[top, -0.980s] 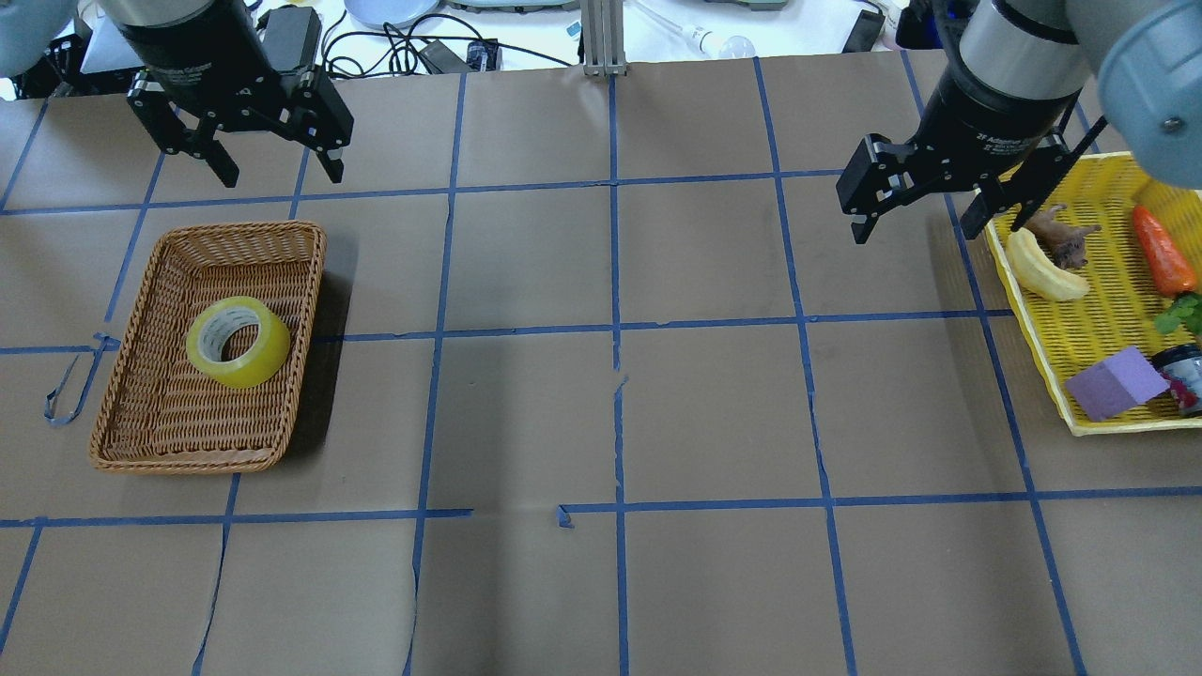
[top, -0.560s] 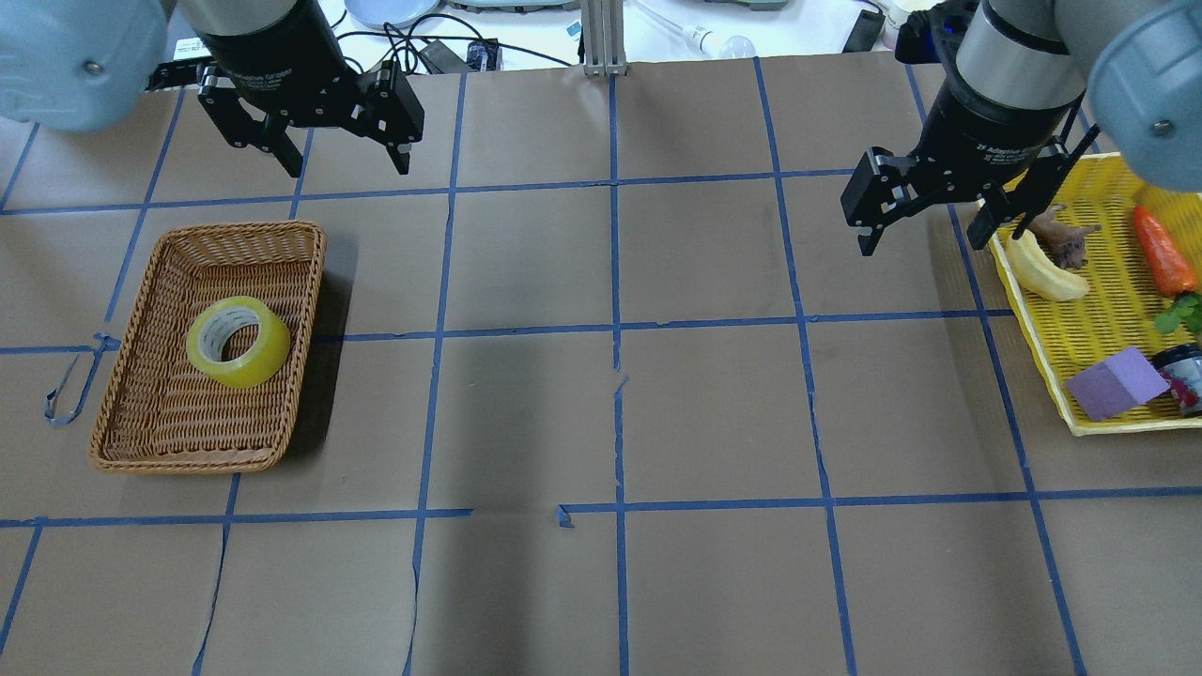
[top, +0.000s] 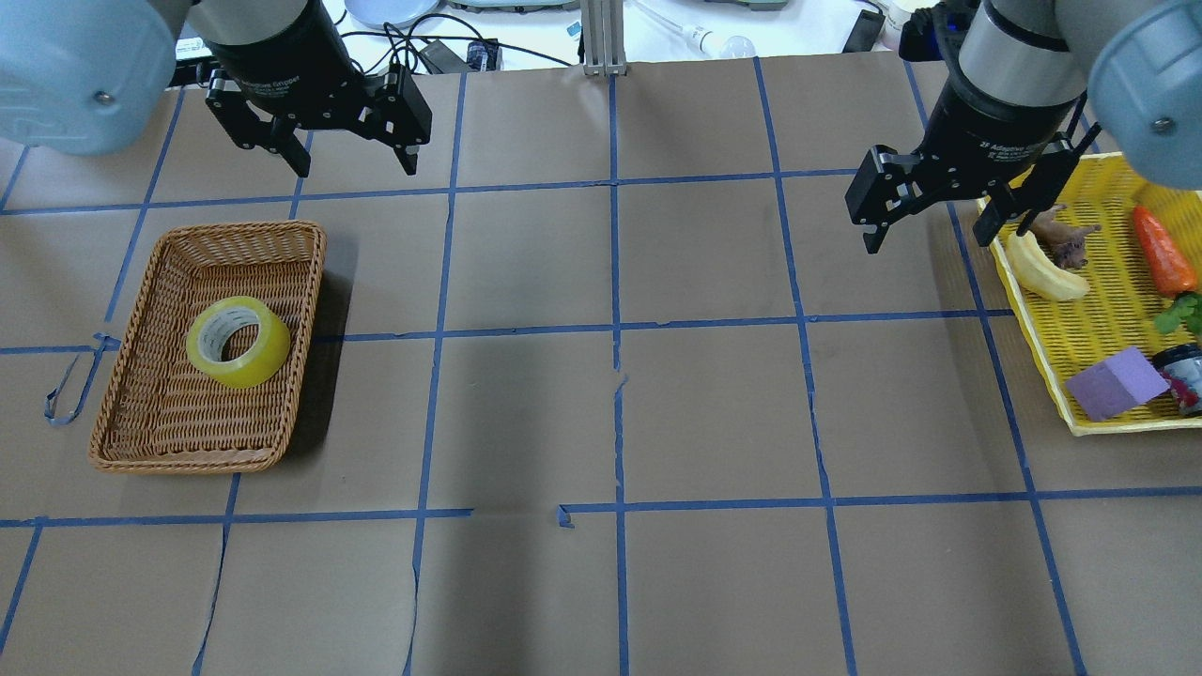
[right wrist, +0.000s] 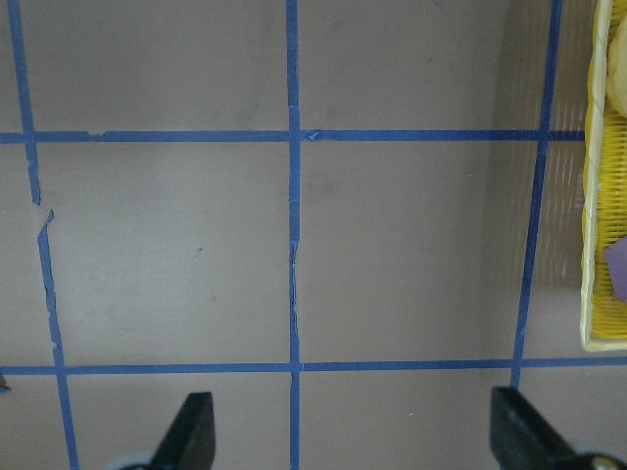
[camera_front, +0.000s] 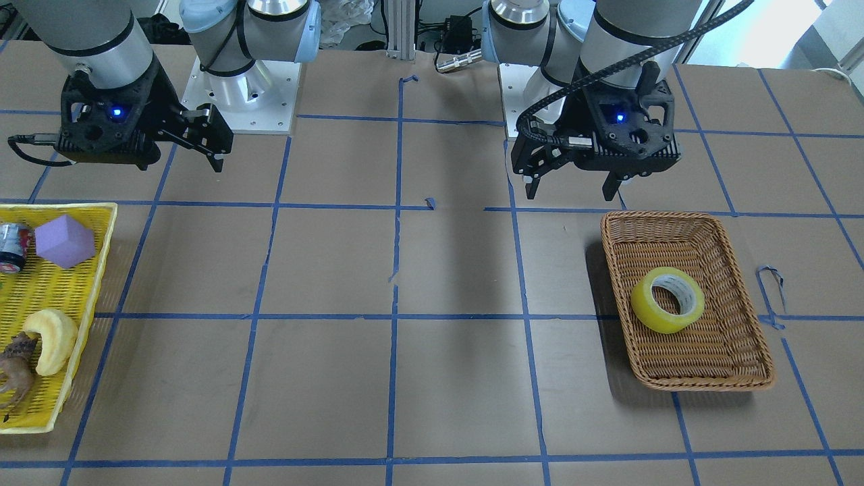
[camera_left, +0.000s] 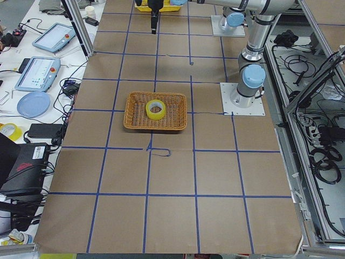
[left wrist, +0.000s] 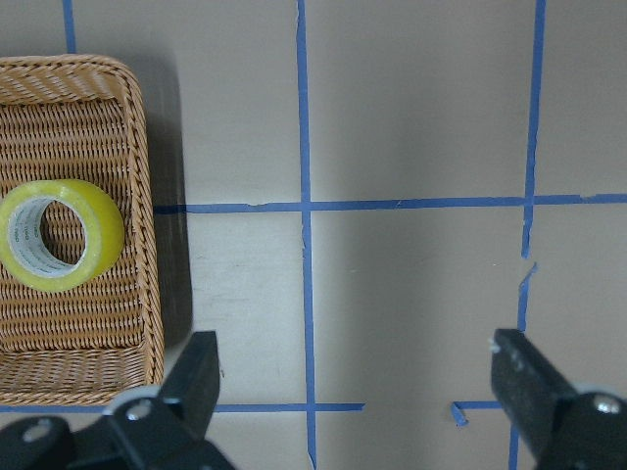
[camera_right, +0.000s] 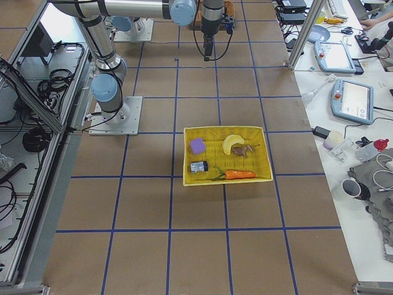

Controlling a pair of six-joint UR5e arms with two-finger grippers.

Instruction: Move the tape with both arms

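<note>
The yellow tape roll (top: 238,342) with a whitish core lies flat in a brown wicker basket (top: 160,422) on the left side of the table. It also shows in the front view (camera_front: 667,300), the left side view (camera_left: 156,109) and the left wrist view (left wrist: 59,235). My left gripper (top: 356,161) is open and empty, high above the table beyond the basket's far right corner. My right gripper (top: 928,231) is open and empty, hovering next to the yellow tray. Both show in the front view, left gripper (camera_front: 572,189) and right gripper (camera_front: 216,158).
A yellow mesh tray (top: 1108,310) at the right holds a pale crescent toy (top: 1042,268), a carrot (top: 1163,250), a purple block (top: 1115,383) and a small animal figure. Blue tape lines grid the brown table. Cables and devices lie beyond the far edge.
My left arm has swung right and slightly toward the table's middle, its gripper still open. My right gripper has shifted only slightly. The tape has not moved.
</note>
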